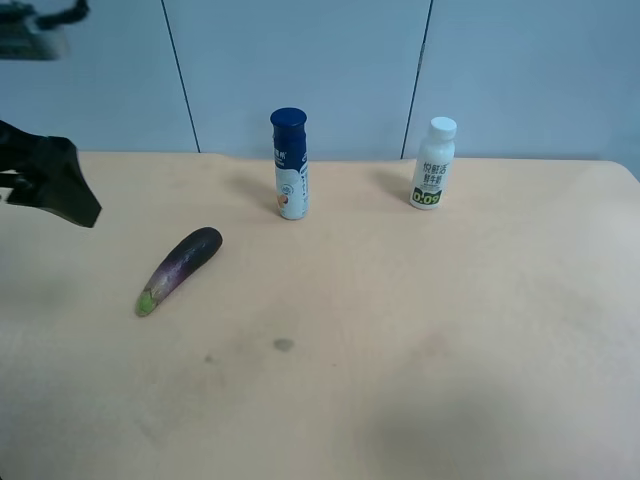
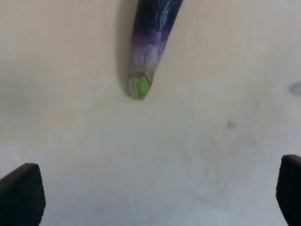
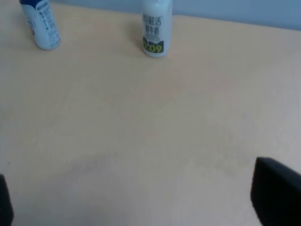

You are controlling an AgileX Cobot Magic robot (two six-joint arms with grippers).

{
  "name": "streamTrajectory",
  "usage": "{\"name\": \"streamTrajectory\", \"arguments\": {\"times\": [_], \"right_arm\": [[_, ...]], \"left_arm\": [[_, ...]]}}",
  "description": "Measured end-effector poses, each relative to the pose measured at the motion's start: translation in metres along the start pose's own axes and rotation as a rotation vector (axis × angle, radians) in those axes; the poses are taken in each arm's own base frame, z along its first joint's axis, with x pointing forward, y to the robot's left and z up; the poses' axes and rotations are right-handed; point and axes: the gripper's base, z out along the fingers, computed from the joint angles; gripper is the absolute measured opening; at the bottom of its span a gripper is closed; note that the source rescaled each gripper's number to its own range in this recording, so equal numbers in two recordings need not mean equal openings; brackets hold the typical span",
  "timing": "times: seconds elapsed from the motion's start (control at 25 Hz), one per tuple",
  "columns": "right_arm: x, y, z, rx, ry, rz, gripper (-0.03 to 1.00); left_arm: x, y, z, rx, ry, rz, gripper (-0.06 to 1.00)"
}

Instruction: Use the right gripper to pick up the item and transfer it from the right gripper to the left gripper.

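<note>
The eggplant [image 1: 180, 270] lies flat on the tan table [image 1: 450, 330] at the exterior high view's left. Its green stem end points toward the front left. In the left wrist view its stem end [image 2: 141, 87] shows, with the dark purple body running out of frame. My left gripper [image 2: 155, 194] is open and empty, its fingertips [image 2: 21, 193] spread wide, apart from the eggplant. It shows as a black shape [image 1: 55, 185] at the exterior high view's left edge. My right gripper [image 3: 141, 200] is open and empty over bare table. It is out of the exterior high view.
A blue-capped bottle [image 1: 289, 165] stands upright at the back centre, and a white bottle [image 1: 433, 163] stands at the back right. Both show in the right wrist view, the blue-capped bottle [image 3: 41, 23] and the white bottle [image 3: 156, 28]. A small dark stain [image 1: 284, 345] marks the table.
</note>
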Motion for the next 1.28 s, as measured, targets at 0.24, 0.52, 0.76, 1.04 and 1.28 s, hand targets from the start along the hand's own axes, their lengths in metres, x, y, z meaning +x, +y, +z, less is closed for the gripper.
{"name": "streamTrajectory", "arguments": {"times": [0.24,0.52,0.76,1.04,1.28], "right_arm": [[0.0,0.0,0.0,0.0,0.0,0.0,1.0],[0.0,0.0,0.0,0.0,0.0,0.0,1.0],[0.0,0.0,0.0,0.0,0.0,0.0,1.0],[0.0,0.0,0.0,0.0,0.0,0.0,1.0],[0.0,0.0,0.0,0.0,0.0,0.0,1.0]], "left_arm": [[0.073,0.01,-0.036,-0.087,-0.063,0.044,0.99],[0.145,0.013,-0.073,-0.092,-0.274,0.041,0.99],[0.187,0.014,-0.098,-0.084,-0.518,0.038,0.99],[0.216,0.015,-0.109,-0.079,-0.667,0.035,0.99],[0.215,0.014,-0.078,-0.057,-0.562,0.035,0.99]]}}
